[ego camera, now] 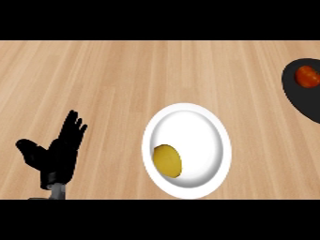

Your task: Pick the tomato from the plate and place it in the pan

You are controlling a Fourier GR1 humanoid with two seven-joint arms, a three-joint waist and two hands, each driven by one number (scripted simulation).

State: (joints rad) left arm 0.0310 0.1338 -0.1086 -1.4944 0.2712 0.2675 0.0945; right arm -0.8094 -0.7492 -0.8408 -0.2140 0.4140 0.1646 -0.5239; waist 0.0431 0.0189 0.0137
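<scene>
The red tomato (pixel 308 76) sits inside the black pan (pixel 313 101), up near the pan's 12 o'clock side. The pan lies at the far right of the wooden surface (pixel 107 79), at about 2 o'clock from the middle of the view, and part of it runs off the right edge. So the tomato looks to be where the task wants it, and I judge the job done or nearly done. The white plate (pixel 190 115) rests near the middle, low down at about 6 o'clock. It holds a yellow round thing (pixel 167 161), maybe a potato or a lemon, lying at the plate's 7 o'clock side. That one is not the task's thing, so it makes sense that it sits there alone. The left hand (pixel 58 150) shows at 8 o'clock, open with its fingers straight and pointing up, holding nothing. It is well apart from the plate and seems to be resting. The right hand is not in view.
</scene>
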